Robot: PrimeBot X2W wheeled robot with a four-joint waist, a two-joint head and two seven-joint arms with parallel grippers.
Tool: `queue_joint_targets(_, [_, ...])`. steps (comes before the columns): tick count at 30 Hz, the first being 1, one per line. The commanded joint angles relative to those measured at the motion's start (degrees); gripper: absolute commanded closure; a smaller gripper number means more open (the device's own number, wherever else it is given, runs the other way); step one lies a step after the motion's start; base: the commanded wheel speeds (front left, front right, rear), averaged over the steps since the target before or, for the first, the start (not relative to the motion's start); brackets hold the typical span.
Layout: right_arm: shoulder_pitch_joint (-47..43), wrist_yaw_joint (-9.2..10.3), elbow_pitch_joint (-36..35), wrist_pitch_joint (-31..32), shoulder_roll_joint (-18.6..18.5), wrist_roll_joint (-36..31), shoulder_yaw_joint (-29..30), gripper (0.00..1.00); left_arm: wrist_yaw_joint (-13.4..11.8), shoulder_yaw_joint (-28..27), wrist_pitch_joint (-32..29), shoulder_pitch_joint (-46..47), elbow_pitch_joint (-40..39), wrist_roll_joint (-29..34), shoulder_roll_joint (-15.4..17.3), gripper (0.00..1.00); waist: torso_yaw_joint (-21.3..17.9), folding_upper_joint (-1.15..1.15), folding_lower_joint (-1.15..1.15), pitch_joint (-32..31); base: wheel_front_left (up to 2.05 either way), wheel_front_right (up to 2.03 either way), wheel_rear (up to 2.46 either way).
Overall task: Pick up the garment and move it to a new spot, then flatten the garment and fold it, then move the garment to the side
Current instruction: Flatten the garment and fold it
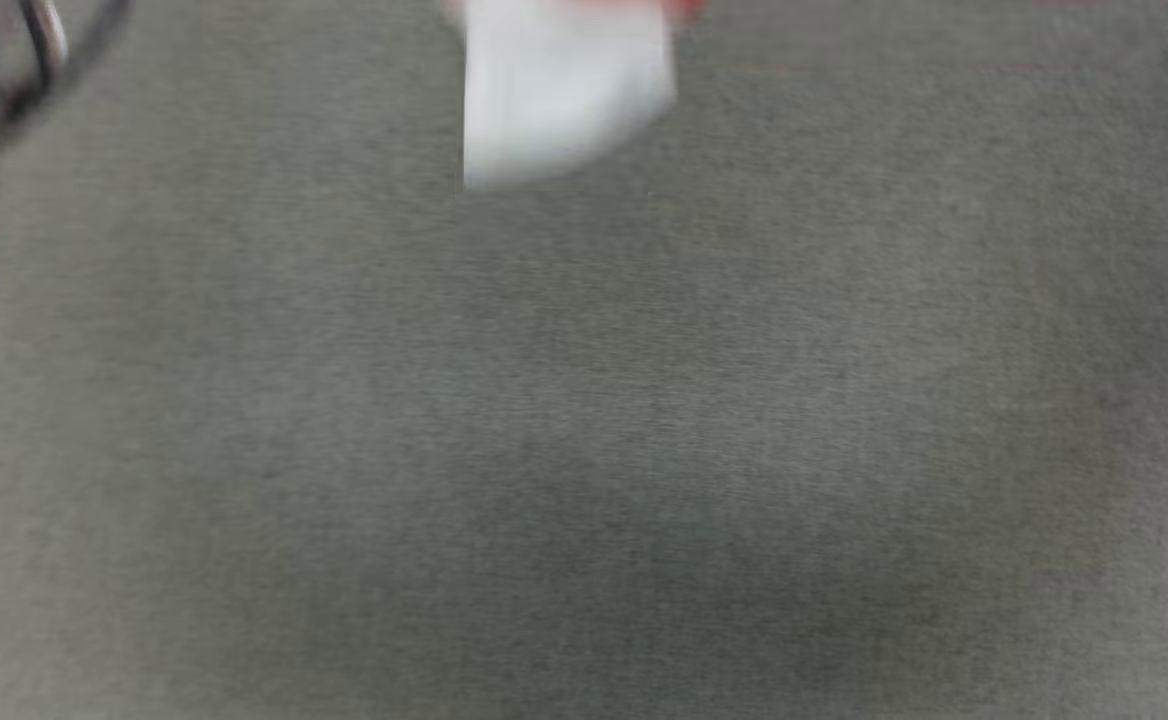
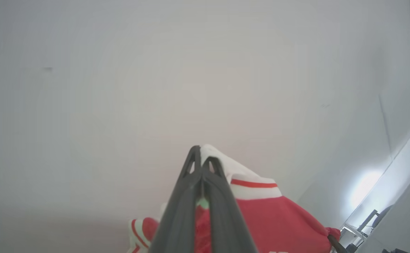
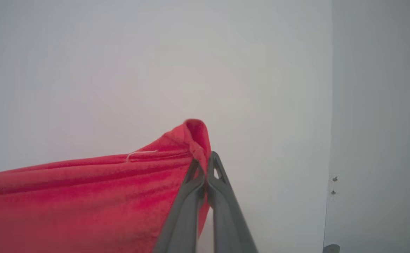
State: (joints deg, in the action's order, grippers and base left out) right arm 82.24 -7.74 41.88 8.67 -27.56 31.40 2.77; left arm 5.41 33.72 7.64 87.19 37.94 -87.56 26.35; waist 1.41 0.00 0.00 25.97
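One shirt (image 3: 85,196), red, with one white sleeve (image 1: 564,90) showing at the far edge of the one grey surface (image 1: 584,450) in the head view. Two stretches of red-and-white striped trim show on the shirt in the left wrist view: one across a sleeve (image 2: 254,183), one lower down to its left (image 2: 134,232). One loose white thread (image 3: 140,153) lies on the red cloth. Two grippers, the left gripper (image 2: 202,156) and the right gripper (image 3: 205,160), have two dark fingers (image 3: 226,211) each, four in all. Two small screws (image 3: 335,179) sit one above the other on the wall panel (image 3: 380,105). One blurred metal loop (image 1: 44,40) shows at the surface's far left corner.
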Motion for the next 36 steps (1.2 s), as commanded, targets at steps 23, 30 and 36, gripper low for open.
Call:
queue_joint_targets(23, [-41.85,0.28,-17.68,-1.69,-10.33,21.2,-15.5,1.0,2.04,4.02,7.46,-46.26,-24.18,1.69,1.53,1.0,-0.25,0.0,0.0,-4.17,0.0,0.0,0.0])
queue_joint_targets(30, [-56.61,0.28,-28.83,-1.04,-13.01,26.26,-12.94,1.0,2.04,1.09,7.56,-59.52,-33.55,6.46,4.4,1.0,-0.1,0.0,0.0,-7.65,0.0,0.0,0.0])
queue_joint_targets(36, [-70.64,0.28,-38.92,0.33,-14.9,26.47,-7.12,1.0,2.03,-2.88,7.51,-71.25,-41.29,10.76,6.49,1.0,-0.39,0.0,0.0,-9.41,0.0,0.0,0.0])
